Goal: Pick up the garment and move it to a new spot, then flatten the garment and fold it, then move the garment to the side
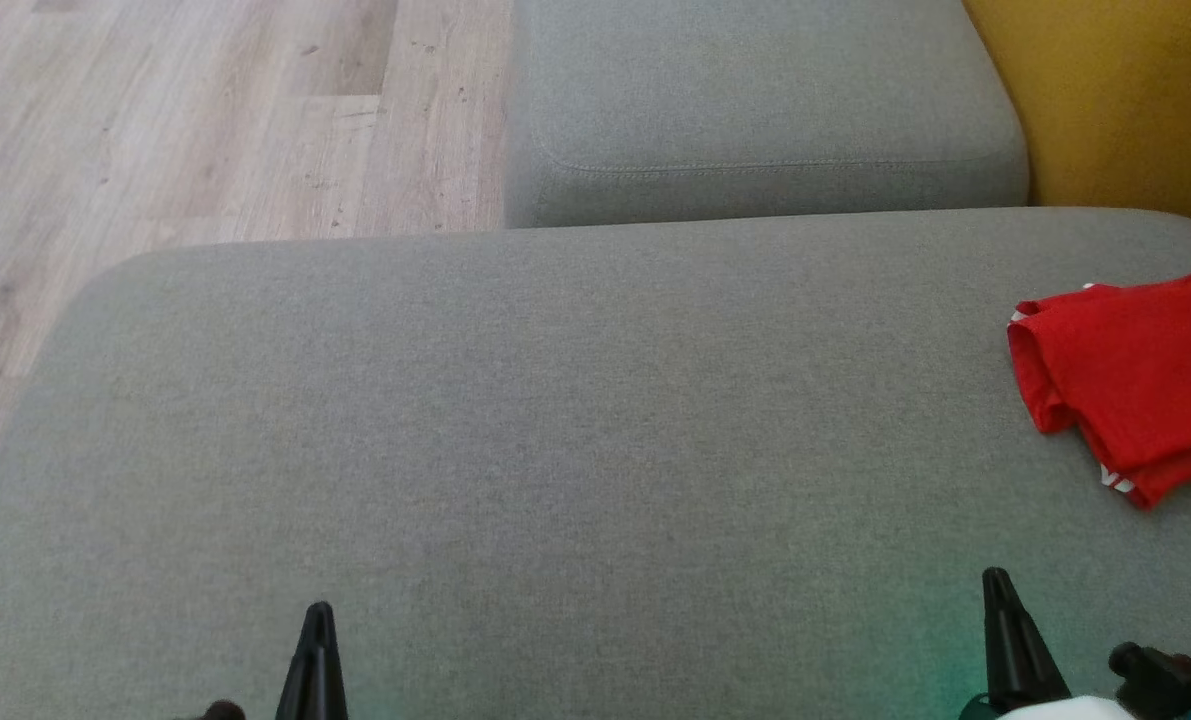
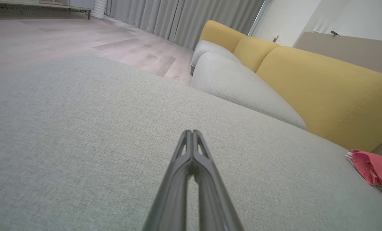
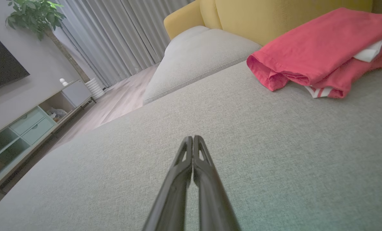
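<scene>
Left claw [image 1: 319,612] and right claw [image 1: 996,577] — pinched closed, empty — point forward, low over the cushion [image 1: 555,400].

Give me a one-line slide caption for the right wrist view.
Right gripper, shut and empty, over the grey fabric sofa cushion; folded red garment with white stripes lies beyond, at upper right.

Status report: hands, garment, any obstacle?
Left hand shut, right hand shut, both empty. Folded red cloth garment lies on grey fabric cushion, far right. No obstacle seen.
</scene>
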### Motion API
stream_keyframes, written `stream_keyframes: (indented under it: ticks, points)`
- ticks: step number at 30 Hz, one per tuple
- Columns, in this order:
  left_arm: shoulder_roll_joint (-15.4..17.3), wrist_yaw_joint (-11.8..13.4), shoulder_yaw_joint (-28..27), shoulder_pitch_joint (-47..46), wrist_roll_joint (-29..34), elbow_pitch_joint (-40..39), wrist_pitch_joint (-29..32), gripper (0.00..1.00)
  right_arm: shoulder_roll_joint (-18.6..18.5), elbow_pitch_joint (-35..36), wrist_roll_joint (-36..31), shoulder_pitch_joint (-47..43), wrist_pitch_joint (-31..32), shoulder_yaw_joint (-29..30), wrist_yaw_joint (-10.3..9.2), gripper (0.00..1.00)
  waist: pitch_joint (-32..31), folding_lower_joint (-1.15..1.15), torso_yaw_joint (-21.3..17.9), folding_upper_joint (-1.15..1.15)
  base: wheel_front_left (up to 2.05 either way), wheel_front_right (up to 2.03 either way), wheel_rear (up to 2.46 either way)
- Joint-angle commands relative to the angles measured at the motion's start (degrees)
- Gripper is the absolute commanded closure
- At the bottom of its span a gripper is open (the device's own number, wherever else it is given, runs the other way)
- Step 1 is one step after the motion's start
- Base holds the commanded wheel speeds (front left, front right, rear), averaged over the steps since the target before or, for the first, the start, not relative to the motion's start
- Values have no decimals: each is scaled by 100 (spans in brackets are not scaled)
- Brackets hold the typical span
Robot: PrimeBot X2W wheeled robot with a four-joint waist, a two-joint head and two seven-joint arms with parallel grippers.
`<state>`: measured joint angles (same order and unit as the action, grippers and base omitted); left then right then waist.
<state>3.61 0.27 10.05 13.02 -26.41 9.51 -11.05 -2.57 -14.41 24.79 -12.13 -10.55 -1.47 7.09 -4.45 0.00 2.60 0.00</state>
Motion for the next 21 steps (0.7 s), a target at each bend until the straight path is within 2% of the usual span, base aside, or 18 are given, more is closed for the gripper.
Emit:
stream_keyframes:
  ticks: [1,21]
  points:
    - [62,-53,-115,-281,-181,-136,34,100,-94,168,203,288,29,17,9,100,7,0,-4,0,0,0,0]
    - [100,-205,-347,-616,-1597,-28,320,100,-133,146,1632,605,322,109,16,100,103,0,-58,0,0,0,0]
